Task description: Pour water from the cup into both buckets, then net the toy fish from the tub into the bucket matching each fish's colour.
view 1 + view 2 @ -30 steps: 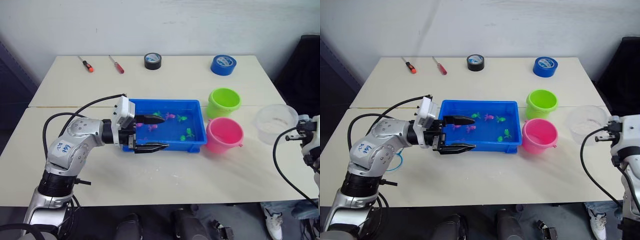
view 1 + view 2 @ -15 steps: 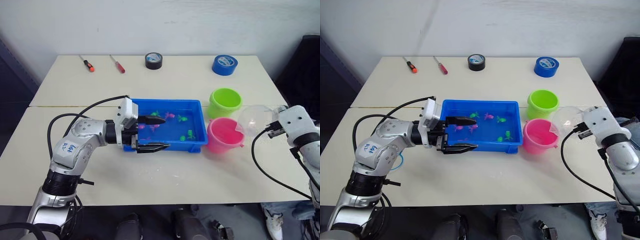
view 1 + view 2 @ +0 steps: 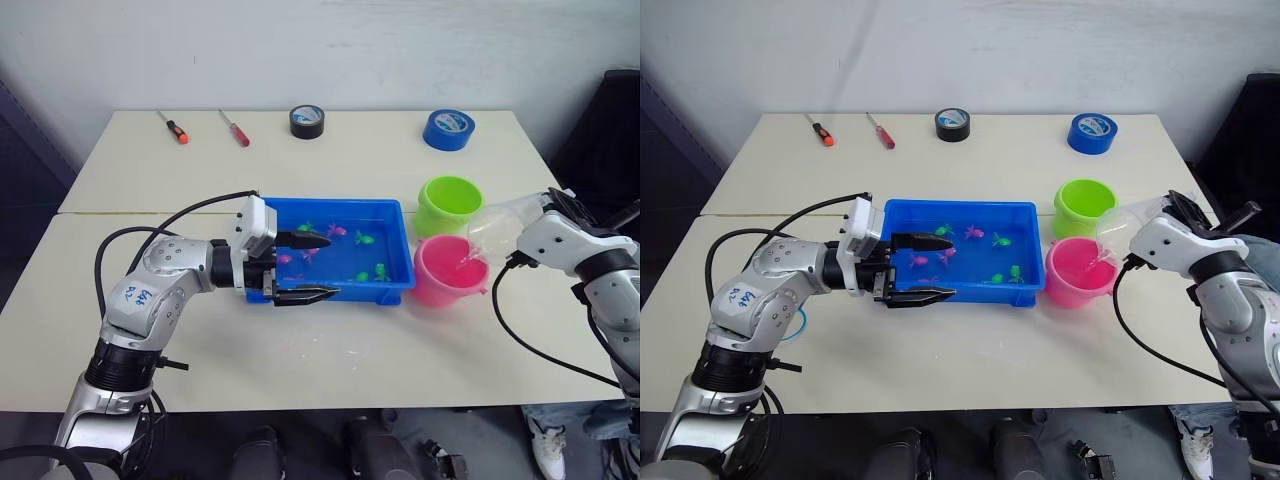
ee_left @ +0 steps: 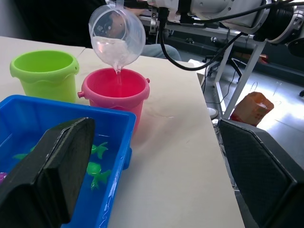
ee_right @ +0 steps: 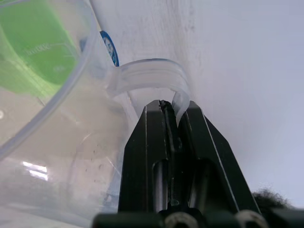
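A: Clear plastic, tipped right over: the cup hangs above the pink bucket, its lip low, and a thin stream of water falls from it into the bucket.

B: What holds it?

A: The right gripper. Its two black fingers are pressed together on the cup's handle, pinching it between them.

B: And the other bucket?

A: The lime green bucket stands just behind the pink one, on the side farther from the robot, almost touching it. The cup's body leans close beside its rim.

B: Where is the tub from the pink bucket?

A: The blue tub sits just to the pink bucket's left, their walls nearly touching. It holds water and the toy fish, magenta and green ones scattered across it.

B: The left gripper?

A: The left gripper hovers at the tub's end farthest from the pink bucket, jaws spread wide, nothing between them; one finger reaches over the water, the other over the tub's near rim.

B: Anything beyond?

A: Far behind the pink bucket, a blue tape roll; farther left a black tape roll and two screwdrivers.
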{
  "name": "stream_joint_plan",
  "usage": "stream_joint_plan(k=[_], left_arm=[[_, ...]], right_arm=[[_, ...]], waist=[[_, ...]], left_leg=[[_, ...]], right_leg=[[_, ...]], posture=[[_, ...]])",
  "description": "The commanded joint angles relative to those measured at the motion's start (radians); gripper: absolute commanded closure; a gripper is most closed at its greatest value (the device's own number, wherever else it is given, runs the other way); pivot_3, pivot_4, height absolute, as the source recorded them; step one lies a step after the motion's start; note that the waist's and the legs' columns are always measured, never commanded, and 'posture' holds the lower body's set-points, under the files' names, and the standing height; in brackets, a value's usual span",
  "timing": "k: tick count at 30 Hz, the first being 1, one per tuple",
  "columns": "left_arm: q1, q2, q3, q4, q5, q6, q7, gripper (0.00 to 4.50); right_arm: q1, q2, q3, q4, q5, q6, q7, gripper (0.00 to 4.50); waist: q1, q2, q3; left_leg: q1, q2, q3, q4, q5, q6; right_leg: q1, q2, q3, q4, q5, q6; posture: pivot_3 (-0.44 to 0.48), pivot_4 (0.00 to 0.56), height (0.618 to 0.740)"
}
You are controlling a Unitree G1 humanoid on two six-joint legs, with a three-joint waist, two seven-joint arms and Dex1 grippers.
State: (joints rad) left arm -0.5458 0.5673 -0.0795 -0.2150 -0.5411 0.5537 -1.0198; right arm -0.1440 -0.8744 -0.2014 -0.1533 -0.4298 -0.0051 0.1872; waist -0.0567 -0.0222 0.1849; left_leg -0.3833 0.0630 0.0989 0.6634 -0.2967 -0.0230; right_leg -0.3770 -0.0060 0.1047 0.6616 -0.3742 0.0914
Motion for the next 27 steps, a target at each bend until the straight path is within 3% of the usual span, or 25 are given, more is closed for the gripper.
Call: stream_joint_plan(k=[1,11,20,27], left_arm=[[-0.019,-0.004,0.006,-0.010,0.002,-0.017,0.000,0.00],[-0.019,-0.007,0.009,-0.008,0.003,-0.016,0.007,0.00],[-0.048,-0.027,0.032,0.039,-0.008,-0.009,0.033,0.00],[-0.102,-0.079,0.029,0.113,0.021,-0.012,0.097,0.00]], right_arm=[[-0.022,-0.022,-0.013,-0.015,-0.041,-0.041,-0.024,4.44],[-0.034,0.008,-0.024,-0.008,-0.060,-0.060,0.002,4.44],[-0.078,0.142,-0.135,0.020,0.174,0.160,0.066,4.44],[-0.221,0.224,-0.209,0.065,0.391,0.414,0.109,4.44]], waist=[[0.000,0.000,0.000],[-0.001,0.000,0.000],[0.000,0.000,0.000],[-0.003,0.000,0.000]], left_leg=[[0.000,0.000,0.000,0.000,0.000,0.000],[0.000,0.000,0.000,0.000,0.000,0.000],[0.000,0.000,0.000,0.001,0.000,0.000],[0.001,0.001,0.001,0.002,0.000,0.000]], right_leg=[[0.000,0.000,0.000,0.000,0.000,0.000],[0.000,0.000,0.000,0.001,0.000,0.000],[0.000,0.000,0.000,0.001,0.000,0.000],[0.000,0.000,0.000,0.003,0.000,0.000]], posture=[[0.000,0.150,0.740],[0.000,0.150,0.740],[0.000,0.150,0.740],[0.000,0.150,0.740]])
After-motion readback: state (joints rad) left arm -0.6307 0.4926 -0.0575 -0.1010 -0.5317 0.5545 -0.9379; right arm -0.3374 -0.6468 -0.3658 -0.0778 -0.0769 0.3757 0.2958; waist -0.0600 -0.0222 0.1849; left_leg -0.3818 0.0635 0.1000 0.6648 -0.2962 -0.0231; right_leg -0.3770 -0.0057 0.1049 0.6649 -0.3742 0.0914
